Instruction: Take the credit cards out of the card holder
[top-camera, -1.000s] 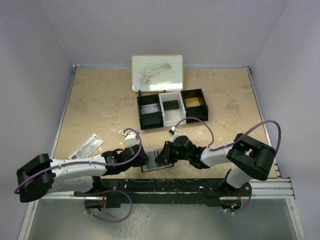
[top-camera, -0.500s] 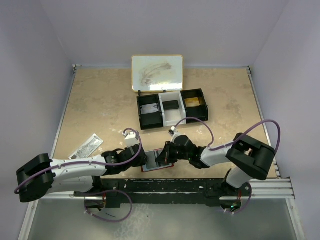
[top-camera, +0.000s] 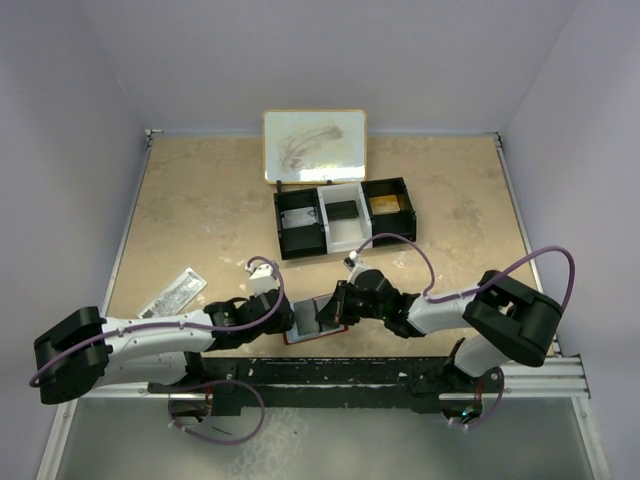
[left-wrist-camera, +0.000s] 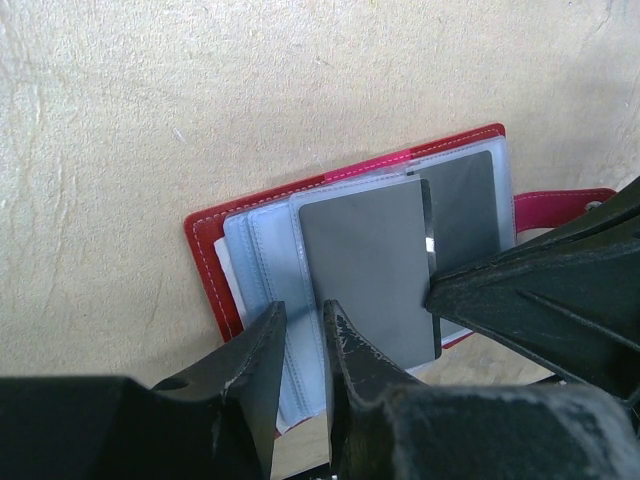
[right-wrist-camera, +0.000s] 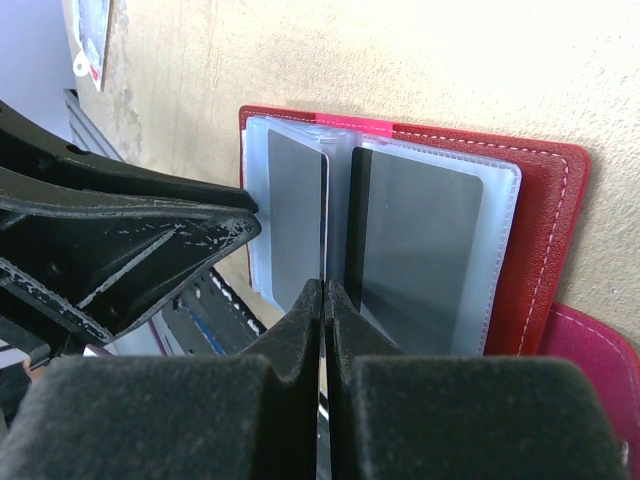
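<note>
Top view: the holder (top-camera: 303, 327) lay open at the table's (top-camera: 200, 220) near edge. Whether the tray (top-camera: 345, 215) already held cards was unclear.

Left wrist: the left claw (left-wrist-camera: 303, 315), nearly closed, nipped the sleeves' edge and pinned the holder. A grey card (left-wrist-camera: 365, 265) stood partly out.

Right wrist: the right claw (right-wrist-camera: 323, 290) was clenched on that card's edge. Another card (right-wrist-camera: 415, 240) sat sleeved, so at least two were left.
</note>
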